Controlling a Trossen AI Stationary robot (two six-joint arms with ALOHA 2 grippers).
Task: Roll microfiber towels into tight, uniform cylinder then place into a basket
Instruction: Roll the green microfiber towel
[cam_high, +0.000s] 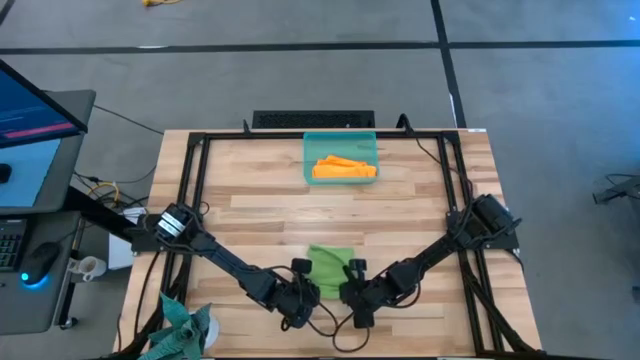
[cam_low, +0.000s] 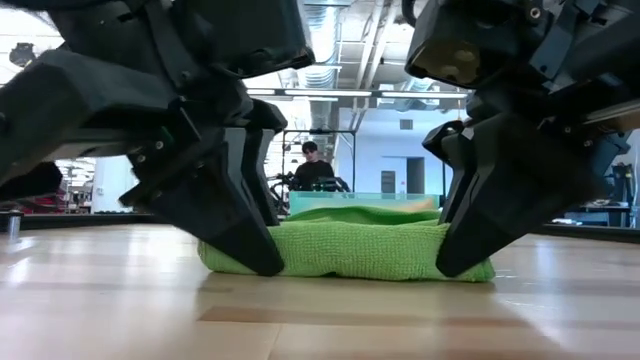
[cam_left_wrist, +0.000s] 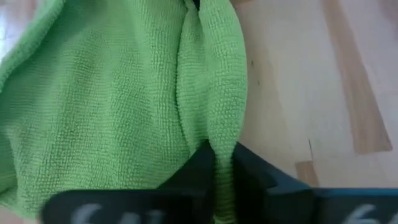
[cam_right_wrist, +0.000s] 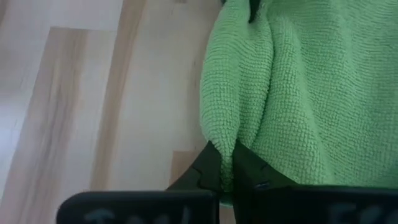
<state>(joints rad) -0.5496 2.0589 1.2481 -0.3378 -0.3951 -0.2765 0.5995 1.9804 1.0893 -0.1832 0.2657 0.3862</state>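
The lime green towel (cam_high: 331, 267) lies bunched on the table near the front edge, its near part thick and rounded in the low view (cam_low: 345, 250). My left gripper (cam_high: 303, 296) is shut on its left end and my right gripper (cam_high: 357, 294) on its right end. The orange towel (cam_high: 344, 168) lies rolled inside the teal basket (cam_high: 308, 160) at the table's far middle. My left gripper pinches a raised fold of the green towel at its left end (cam_left_wrist: 219, 140) between its two fingers (cam_left_wrist: 198, 167). The fingers slant down from above (cam_low: 250, 240). The towel rests on the table, slack. My right gripper pinches a raised fold of the green towel at its right end (cam_right_wrist: 222, 134) between its two fingers (cam_right_wrist: 252, 169). The fingers slant down from above (cam_low: 470, 245). The towel rests on the table, slack.
A dark teal-grey cloth (cam_high: 180, 325) lies at the table's near left corner. A black frame (cam_high: 192, 170) runs round the table's edges. A person (cam_low: 312, 165) sits in the room beyond the table. Bare wood lies between the green towel and the basket.
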